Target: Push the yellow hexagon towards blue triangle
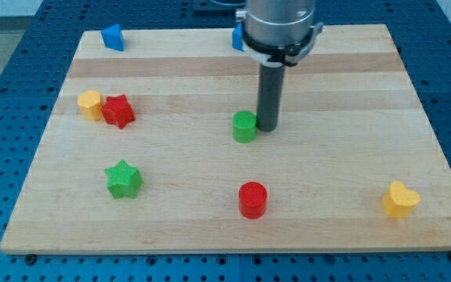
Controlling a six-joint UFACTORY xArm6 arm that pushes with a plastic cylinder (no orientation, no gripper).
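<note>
The arm carries no claw, only a straight dark rod, so nothing is grasped or clenched. At the view's left, the yellow hexagon (90, 103) sits on the wooden board (343, 86) with the red star (118, 110) touching its right side. Above them, near the board's top-left corner, lies the blue triangle (113, 37), well apart from the hexagon, with bare board between the two. Below, the green star (123, 178) rests toward the view's bottom left. At the centre, my tip (268, 128) stands just beside the right side of the green cylinder (244, 126), apparently touching it. A second blue block (238, 37), its shape unclear, is partly hidden behind the arm at the top. The red cylinder (252, 199) lies near the bottom centre. The yellow heart (400, 199) sits at the bottom right.
</note>
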